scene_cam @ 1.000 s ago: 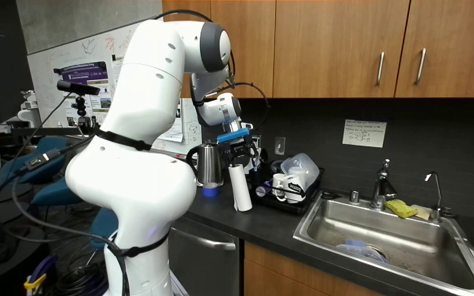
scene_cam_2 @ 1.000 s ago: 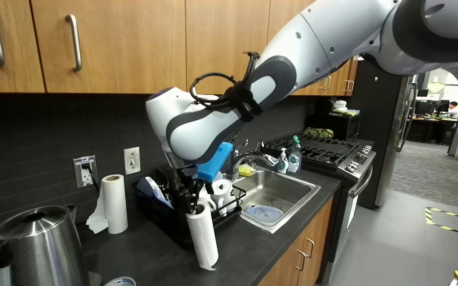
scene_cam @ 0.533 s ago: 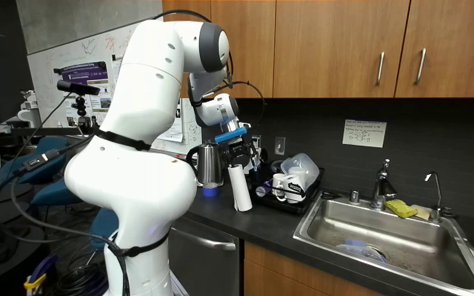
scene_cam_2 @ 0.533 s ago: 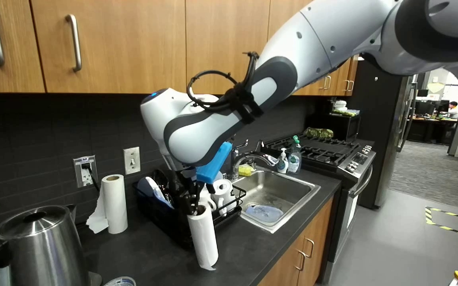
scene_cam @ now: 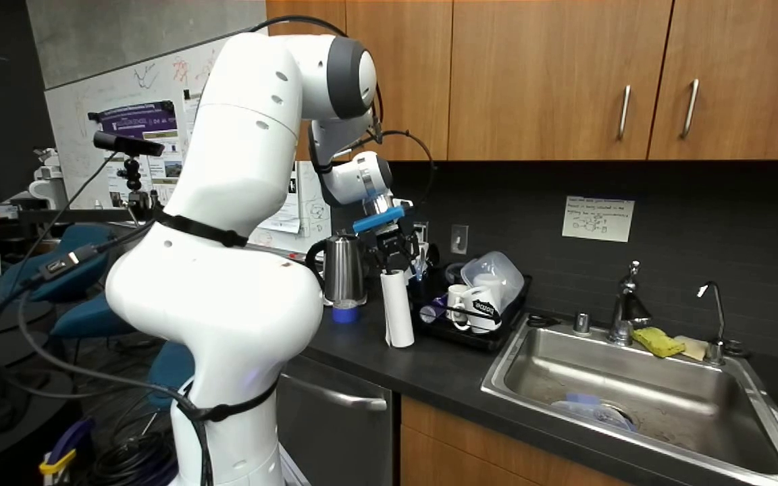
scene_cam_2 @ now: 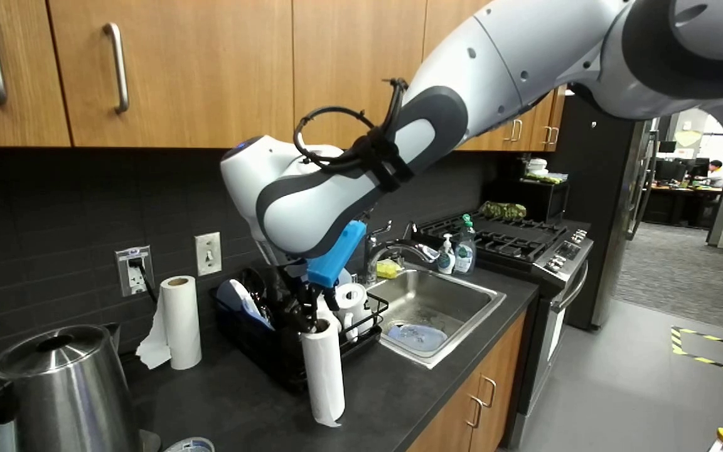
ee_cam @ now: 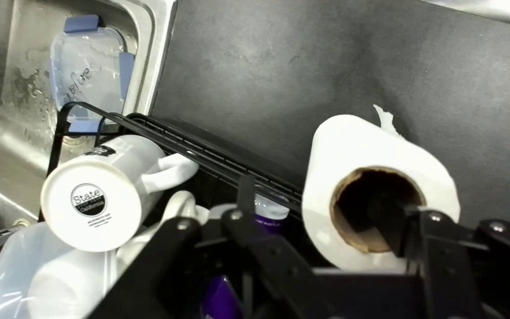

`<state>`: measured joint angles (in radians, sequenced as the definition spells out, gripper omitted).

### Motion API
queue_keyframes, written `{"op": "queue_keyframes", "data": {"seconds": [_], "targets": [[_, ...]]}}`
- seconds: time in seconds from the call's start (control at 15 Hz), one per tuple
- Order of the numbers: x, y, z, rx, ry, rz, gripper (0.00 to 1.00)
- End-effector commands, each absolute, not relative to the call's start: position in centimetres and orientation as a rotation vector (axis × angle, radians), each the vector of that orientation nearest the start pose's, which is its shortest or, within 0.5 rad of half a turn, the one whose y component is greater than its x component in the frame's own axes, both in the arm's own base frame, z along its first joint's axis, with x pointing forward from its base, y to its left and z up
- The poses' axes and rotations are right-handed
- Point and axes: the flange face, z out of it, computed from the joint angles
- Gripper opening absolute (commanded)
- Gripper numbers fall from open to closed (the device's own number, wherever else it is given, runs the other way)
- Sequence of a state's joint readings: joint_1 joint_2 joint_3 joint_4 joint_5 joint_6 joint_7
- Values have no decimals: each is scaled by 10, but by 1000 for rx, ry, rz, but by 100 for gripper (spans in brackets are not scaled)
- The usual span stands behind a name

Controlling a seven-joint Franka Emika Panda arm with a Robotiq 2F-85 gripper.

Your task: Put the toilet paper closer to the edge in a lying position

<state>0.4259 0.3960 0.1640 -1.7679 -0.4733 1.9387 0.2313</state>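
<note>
Open strip of counter (scene_cam_2: 386,389) noted between the near-upright toilet paper and the front edge (scene_cam_2: 464,375); passage is afforded there. Opposite flank blocked by the black dish rack (scene_cam_2: 261,348), just beside the paper, heaped with white mugs (ee_cam: 89,204). Space above the paper is taken up by the jaws. Jug side obstructed by a blue-and-clear container (scene_cam: 345,315), the steel jug (scene_cam_2: 69,389) and, near the wall, a second roll (scene_cam_2: 182,323).
</note>
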Motion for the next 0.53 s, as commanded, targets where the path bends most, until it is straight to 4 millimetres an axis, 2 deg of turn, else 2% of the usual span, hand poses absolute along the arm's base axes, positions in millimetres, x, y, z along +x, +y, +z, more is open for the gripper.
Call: {"op": "queue_keyframes", "data": {"seconds": [0.0,0.33,0.47], "targets": [[546,315,327,-3423,-990,105,34],[546,298,328,-3423,-1030,98,1],[546,296,330,-3429,-1021,97,5]]}}
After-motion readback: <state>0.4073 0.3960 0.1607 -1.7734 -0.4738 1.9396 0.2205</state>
